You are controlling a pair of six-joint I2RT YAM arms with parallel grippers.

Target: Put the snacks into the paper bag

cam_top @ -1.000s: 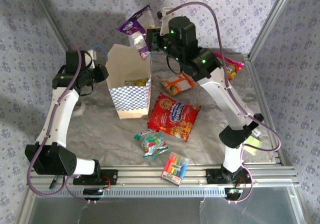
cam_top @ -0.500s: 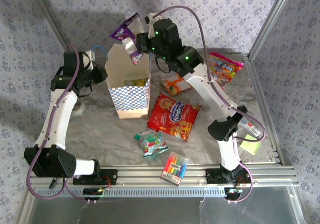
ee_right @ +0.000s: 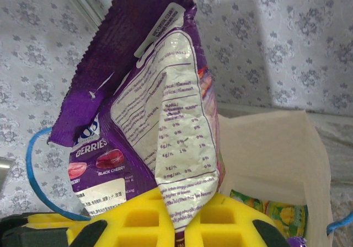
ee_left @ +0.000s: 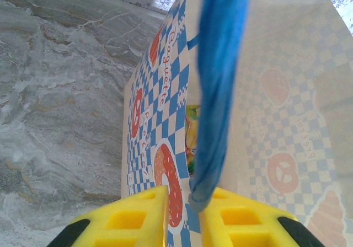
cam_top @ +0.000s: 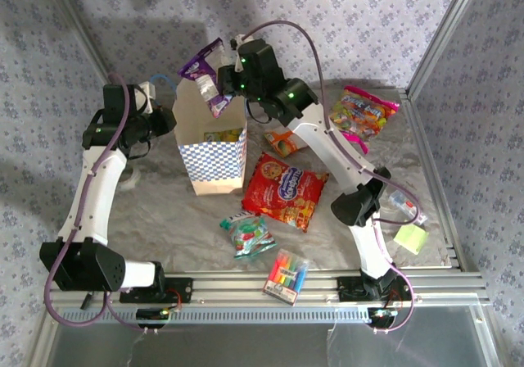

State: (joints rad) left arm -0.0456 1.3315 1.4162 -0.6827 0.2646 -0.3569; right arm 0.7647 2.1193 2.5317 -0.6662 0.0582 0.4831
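The tan paper bag (cam_top: pixel 205 113) with a blue-white checkered band stands upright and open at the back left. My left gripper (cam_top: pixel 166 120) is partly open around its left rim beside the blue cord handle (ee_left: pixel 220 81); the checkered wall (ee_left: pixel 160 120) sits between the yellow fingers (ee_left: pixel 132 219). My right gripper (cam_top: pixel 223 79) is shut on a purple snack packet (cam_top: pixel 203 64), hanging just above the bag's mouth. In the right wrist view the packet (ee_right: pixel 149 109) stands up from the gripper (ee_right: pixel 181 230), with the bag's inner wall (ee_right: pixel 276 153) to the right. A green-yellow packet (ee_right: pixel 265 208) lies inside.
On the foil-covered table lie a red cookie bag (cam_top: pixel 285 191), an orange-white packet (cam_top: pixel 291 140), a pink-edged candy bag (cam_top: pixel 364 113) and a green-red packet (cam_top: pixel 248 234). A marker pack (cam_top: pixel 286 275) and a yellow sticky pad (cam_top: pixel 409 237) lie near the front rail.
My right gripper has carried the purple packet slightly left and down, closer to the bag's mouth. The left arm has held still on the bag.
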